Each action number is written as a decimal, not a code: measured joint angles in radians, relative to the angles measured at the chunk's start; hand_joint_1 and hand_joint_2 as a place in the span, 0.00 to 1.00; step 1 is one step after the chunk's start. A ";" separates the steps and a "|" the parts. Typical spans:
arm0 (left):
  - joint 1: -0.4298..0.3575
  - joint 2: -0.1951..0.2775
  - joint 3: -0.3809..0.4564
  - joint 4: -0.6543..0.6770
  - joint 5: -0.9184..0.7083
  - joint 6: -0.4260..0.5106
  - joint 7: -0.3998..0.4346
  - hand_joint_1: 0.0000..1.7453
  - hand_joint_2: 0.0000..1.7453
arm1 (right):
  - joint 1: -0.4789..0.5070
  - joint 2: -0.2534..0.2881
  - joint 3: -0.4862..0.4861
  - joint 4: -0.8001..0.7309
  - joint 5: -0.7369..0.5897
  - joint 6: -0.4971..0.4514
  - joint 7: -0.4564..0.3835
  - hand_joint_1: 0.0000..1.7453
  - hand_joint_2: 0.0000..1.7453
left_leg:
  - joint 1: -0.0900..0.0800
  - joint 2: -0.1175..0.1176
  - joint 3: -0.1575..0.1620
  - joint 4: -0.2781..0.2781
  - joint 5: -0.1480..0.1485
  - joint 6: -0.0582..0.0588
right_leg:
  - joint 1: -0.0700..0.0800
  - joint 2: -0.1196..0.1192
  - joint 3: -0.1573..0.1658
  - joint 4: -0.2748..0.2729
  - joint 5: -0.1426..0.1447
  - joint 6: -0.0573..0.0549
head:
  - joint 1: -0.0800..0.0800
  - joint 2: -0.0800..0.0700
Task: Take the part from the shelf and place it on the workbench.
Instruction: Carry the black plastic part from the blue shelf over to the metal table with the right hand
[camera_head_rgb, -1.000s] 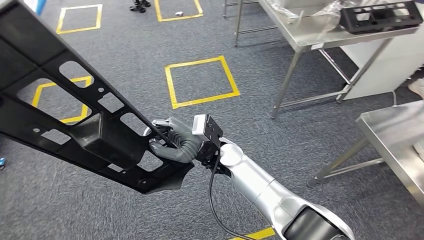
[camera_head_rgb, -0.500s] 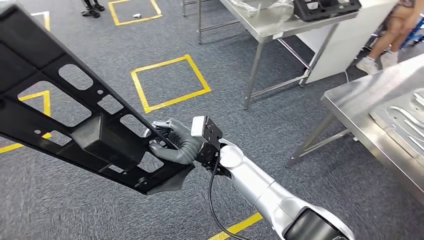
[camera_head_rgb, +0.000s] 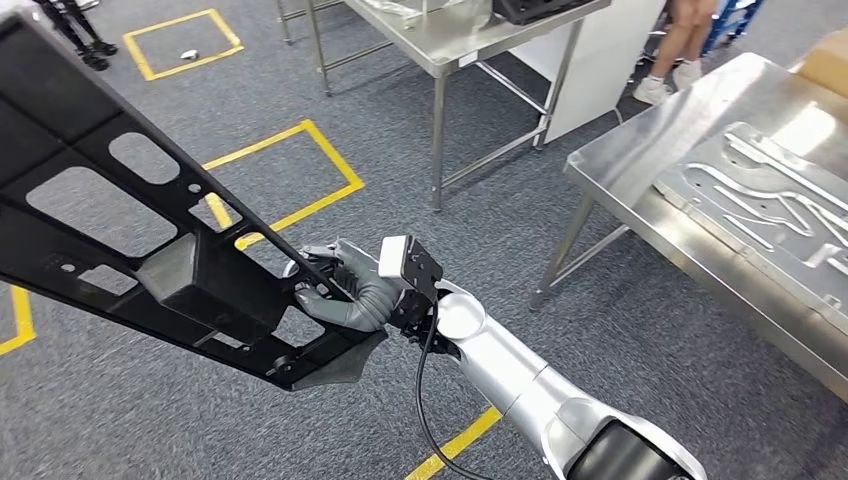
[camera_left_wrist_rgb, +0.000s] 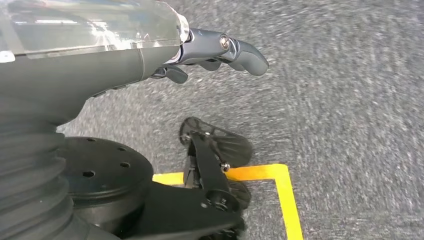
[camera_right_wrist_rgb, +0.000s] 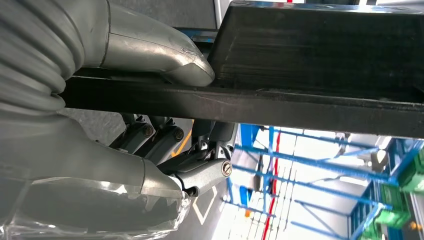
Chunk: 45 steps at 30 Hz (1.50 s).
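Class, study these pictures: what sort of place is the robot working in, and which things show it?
Probably a factory or workshop floor: steel workbenches stand on grey carpet marked with yellow taped squares, and the right hand grips a large black moulded part. Blue racking appears behind.

Head view looks down from high; right wrist view shares its part (camera_head_rgb: 150, 240), close-up.

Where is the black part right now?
In the head view the black part fills the left side, held at its near end by the right robot hand above the grey carpet.
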 joint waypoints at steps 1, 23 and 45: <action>0.000 0.001 0.000 0.000 -0.001 0.000 0.000 0.00 1.00 | 0.001 0.000 0.000 0.000 0.002 -0.002 -0.004 1.00 1.00 | 0.005 -0.020 0.029 -0.069 0.036 -0.002 | -0.002 0.013 -0.002 0.006 -0.003 0.004 | 0.000 0.000; -0.002 0.001 -0.013 0.000 -0.010 0.048 -0.071 0.00 1.00 | -0.030 -0.001 0.006 0.033 0.020 -0.013 -0.035 1.00 1.00 | -0.012 0.104 0.090 -0.203 0.071 0.031 | 0.023 -0.111 -0.004 0.002 -0.012 0.008 | 0.001 0.000; -0.008 0.007 -0.021 0.001 0.021 -0.031 -0.085 0.00 1.00 | -0.033 0.007 0.006 0.034 0.037 -0.026 -0.017 1.00 1.00 | 0.005 0.031 0.074 -0.197 0.084 0.049 | -0.004 -0.057 -0.161 0.299 -0.122 0.059 | 0.002 0.000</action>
